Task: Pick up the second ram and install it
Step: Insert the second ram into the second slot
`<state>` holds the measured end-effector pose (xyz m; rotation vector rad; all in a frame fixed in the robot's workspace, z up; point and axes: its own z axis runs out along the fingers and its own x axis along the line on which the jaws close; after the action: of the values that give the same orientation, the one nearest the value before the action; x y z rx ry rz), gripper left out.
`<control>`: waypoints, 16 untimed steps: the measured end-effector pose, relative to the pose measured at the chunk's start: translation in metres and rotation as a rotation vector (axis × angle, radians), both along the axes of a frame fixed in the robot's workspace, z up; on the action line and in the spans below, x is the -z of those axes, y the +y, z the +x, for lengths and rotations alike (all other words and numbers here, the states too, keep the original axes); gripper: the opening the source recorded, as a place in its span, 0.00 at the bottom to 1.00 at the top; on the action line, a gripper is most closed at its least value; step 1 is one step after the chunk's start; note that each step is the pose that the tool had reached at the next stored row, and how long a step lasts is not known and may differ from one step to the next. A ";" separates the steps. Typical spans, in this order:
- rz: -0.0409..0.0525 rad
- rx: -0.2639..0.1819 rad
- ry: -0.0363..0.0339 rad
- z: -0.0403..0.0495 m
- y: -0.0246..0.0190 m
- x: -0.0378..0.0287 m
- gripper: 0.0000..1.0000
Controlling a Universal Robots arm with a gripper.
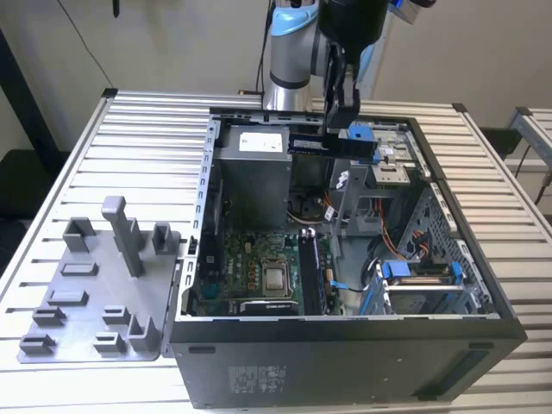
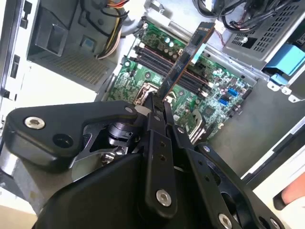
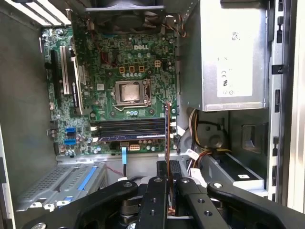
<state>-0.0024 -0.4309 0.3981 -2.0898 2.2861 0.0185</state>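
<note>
"Slatted metal table [image 1: 78, 147], then. What sits on it?"

"An open black computer case [image 1: 345, 366]. At nine o'clock from it in the exterior view lies a grey fixture plate [image 1: 86, 297] with grey blocks [image 1: 129, 237] standing upright on it."

"What's inside the case?"

"A green motherboard [image 1: 250, 259] lies flat on its floor, with the processor socket [image 1: 276, 278] near the middle and the long black memory slots [image 1: 312, 274] just beside it at three o'clock. A grey power supply box [image 1: 254, 181] fills the twelve o'clock end. A blue-handled drive cage [image 1: 418, 274] sits at four o'clock."

"And the gripper?"

"The gripper [image 1: 341, 116] hangs above the case's twelve o'clock end, its fingers pinching the ram stick [image 1: 309, 143] near its middle. In both wrist views the stick [image 2: 183, 62] [image 3: 167, 126] juts out from the fingers, in the air over the motherboard and apart from the slots."
</note>
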 end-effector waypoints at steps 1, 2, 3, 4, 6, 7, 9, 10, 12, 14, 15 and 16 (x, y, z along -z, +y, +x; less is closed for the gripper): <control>0.0000 0.011 0.0001 0.0000 0.0000 0.0001 0.14; 0.0000 0.023 0.0001 0.0000 0.0000 0.0002 0.14; 0.0000 0.034 0.0003 0.0000 0.0000 0.0003 0.14; -0.0001 0.044 0.0005 0.0000 0.0000 0.0003 0.14; 0.0000 0.066 0.0012 0.0000 0.0000 0.0005 0.14; -0.0001 0.077 0.0017 0.0000 0.0000 0.0005 0.14; 0.0000 0.100 0.0029 0.0000 0.0000 0.0007 0.14; 0.0000 0.111 0.0036 0.0000 0.0000 0.0007 0.14; -0.0001 0.132 0.0052 0.0000 0.0000 0.0008 0.14; -0.0002 0.154 0.0068 0.0000 0.0000 0.0009 0.14; -0.0003 0.164 0.0077 0.0000 0.0000 0.0010 0.14; -0.0003 0.175 0.0086 0.0000 0.0000 0.0010 0.14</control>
<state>-0.0024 -0.4309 0.3971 -1.8849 2.4650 0.0212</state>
